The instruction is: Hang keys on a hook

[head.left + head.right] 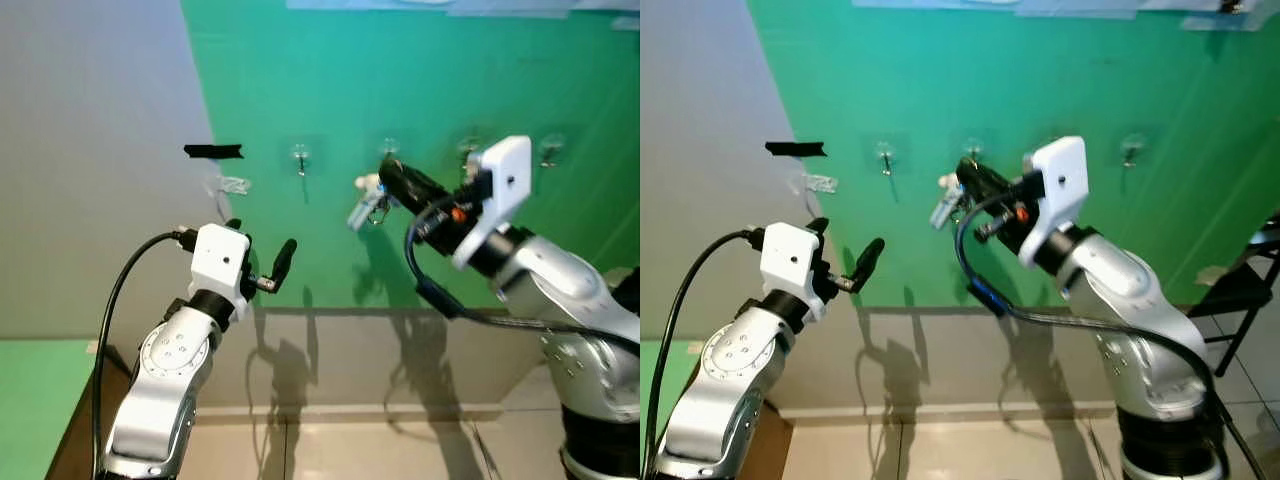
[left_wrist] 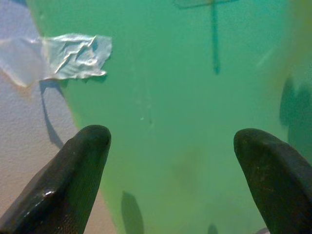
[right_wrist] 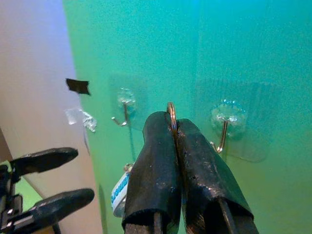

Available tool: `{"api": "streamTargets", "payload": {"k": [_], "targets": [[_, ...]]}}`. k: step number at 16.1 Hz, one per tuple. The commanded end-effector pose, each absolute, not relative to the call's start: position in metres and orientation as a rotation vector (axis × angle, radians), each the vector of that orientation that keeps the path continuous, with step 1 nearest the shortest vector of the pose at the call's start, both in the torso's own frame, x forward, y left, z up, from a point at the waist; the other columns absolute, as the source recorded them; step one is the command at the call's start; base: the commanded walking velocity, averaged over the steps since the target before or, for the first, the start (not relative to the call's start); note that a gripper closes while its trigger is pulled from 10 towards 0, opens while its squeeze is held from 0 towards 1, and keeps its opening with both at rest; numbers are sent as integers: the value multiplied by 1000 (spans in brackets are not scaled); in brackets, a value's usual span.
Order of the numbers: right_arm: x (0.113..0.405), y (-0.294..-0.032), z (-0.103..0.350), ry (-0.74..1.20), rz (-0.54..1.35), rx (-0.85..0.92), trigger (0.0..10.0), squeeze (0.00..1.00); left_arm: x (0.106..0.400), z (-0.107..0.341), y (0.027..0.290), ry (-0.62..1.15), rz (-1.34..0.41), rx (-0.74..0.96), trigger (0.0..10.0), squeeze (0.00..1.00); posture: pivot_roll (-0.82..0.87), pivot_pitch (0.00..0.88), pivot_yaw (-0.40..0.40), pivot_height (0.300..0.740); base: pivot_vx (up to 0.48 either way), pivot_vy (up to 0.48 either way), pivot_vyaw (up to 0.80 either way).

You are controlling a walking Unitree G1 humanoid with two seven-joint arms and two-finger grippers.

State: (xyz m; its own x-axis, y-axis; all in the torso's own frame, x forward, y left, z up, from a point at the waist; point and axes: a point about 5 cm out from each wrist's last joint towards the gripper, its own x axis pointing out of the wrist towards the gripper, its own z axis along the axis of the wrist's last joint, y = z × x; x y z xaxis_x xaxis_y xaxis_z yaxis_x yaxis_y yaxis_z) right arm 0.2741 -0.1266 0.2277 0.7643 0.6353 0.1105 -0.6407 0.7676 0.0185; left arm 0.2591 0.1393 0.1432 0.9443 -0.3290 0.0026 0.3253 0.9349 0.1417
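Note:
My right gripper (image 1: 385, 170) is shut on the metal ring (image 3: 171, 111) of a set of keys (image 1: 368, 205), whose white tag and keys dangle below the fingers. It is held up close to the green wall, just beside a clear adhesive hook (image 3: 224, 122), the second from the left (image 1: 389, 148). Another clear hook (image 1: 300, 157) is mounted further left. My left gripper (image 1: 262, 255) is raised lower down at the left, open and with nothing in it, pointing at the wall.
More clear hooks (image 1: 549, 148) line the green wall to the right. Black tape (image 1: 213, 151) and crumpled clear tape (image 2: 73, 54) mark the green sheet's edge on the grey wall. A dark chair (image 1: 1250, 285) stands at the right.

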Motion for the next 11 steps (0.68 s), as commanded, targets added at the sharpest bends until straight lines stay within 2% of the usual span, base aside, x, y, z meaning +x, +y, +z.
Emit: {"api": "streamTargets", "payload": {"k": [1, 5, 7, 11], "targets": [[278, -125, 229, -112, 689, 56, 0, 0, 261, 143, 141, -26, -329, 144, 10000, 0, -103, 0, 54, 740, 0, 0, 0], [289, -121, 223, -83, 702, 119, 0, 0, 261, 142, 138, -11, -350, 130, 10000, 0, -82, 0, 44, 740, 0, 0, 0], [292, -121, 221, -79, 699, 141, 0, 0, 257, 135, 127, -7, -486, 135, 10000, 0, -74, 0, 36, 740, 0, 0, 0], [293, -126, 222, -70, 704, 216, 0, 0, 256, 125, 120, 12, -543, 112, 10000, 0, -90, 0, 30, 740, 0, 0, 0]]}}
